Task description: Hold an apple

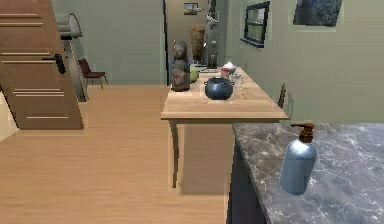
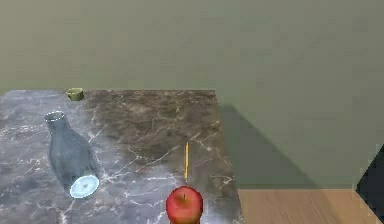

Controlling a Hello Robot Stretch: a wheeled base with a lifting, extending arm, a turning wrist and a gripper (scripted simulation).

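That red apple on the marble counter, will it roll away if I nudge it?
Probably yes: the apple is round and sits on a smooth marble counter, so a side push could roll it, perhaps toward the edge at the arm side view's right. Its skin looks glossy, so likely slippery.

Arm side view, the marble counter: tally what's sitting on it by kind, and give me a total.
Red apple: 1
Clear glass bottle: 1
Thin yellow stick: 1
Small yellow-green thing: 1
Total: 4
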